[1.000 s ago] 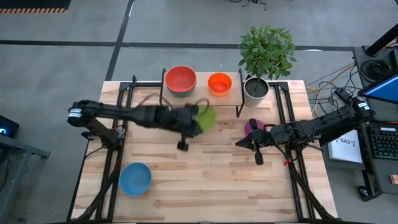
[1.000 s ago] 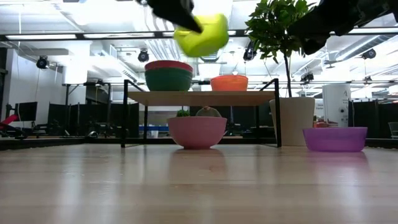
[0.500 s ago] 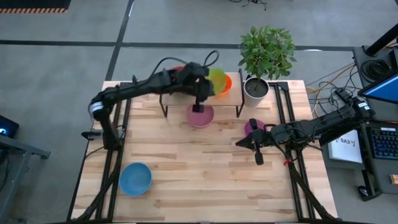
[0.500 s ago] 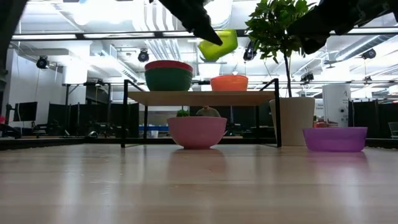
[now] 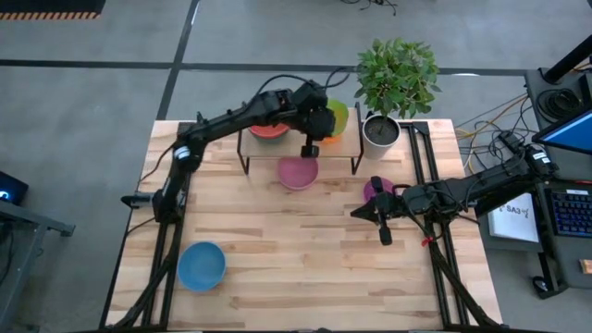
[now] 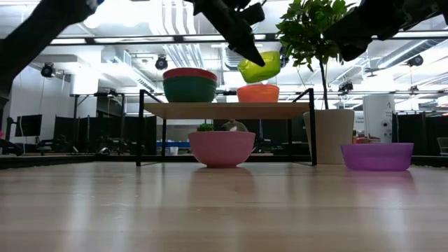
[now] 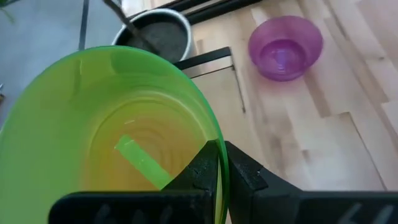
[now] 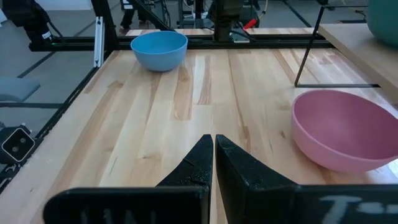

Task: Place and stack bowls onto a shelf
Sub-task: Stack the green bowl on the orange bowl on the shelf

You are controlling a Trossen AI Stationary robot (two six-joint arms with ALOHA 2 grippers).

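My left gripper (image 5: 319,125) is shut on the lime green bowl (image 5: 336,115) and holds it over the shelf (image 5: 348,150), just above the orange bowl (image 6: 257,93). In the low view the green bowl (image 6: 260,66) is tilted. A red bowl (image 6: 190,73) sits nested in a teal bowl (image 6: 190,89) on the shelf's left part. The pink bowl (image 5: 298,172) stands on the table under the shelf's near edge. The purple bowl (image 5: 376,189) and the blue bowl (image 5: 201,265) also stand on the table. My right gripper (image 5: 357,212) hovers shut beside the purple bowl. No yellow bowl is in view. My left gripper pinches the lime green bowl's rim (image 7: 219,152), with one finger (image 7: 202,168) inside the bowl and the other finger (image 7: 245,174) outside its wall. The bowl is lifted clear and hangs tilted above the orange bowl, its opening facing the wrist camera.
A white plant pot (image 5: 380,132) with a leafy plant (image 5: 398,74) stands just right of the shelf. Black rails (image 5: 428,185) run along the table's left and right sides. Bare wood (image 5: 305,268) lies between the blue bowl and the right arm.
My left gripper has carried the lime green bowl from over the table's middle toward the far edge and to the right, ending over the orange bowl on the shelf. As the arm moved off, the pink bowl below came into view. The right arm has kept still.
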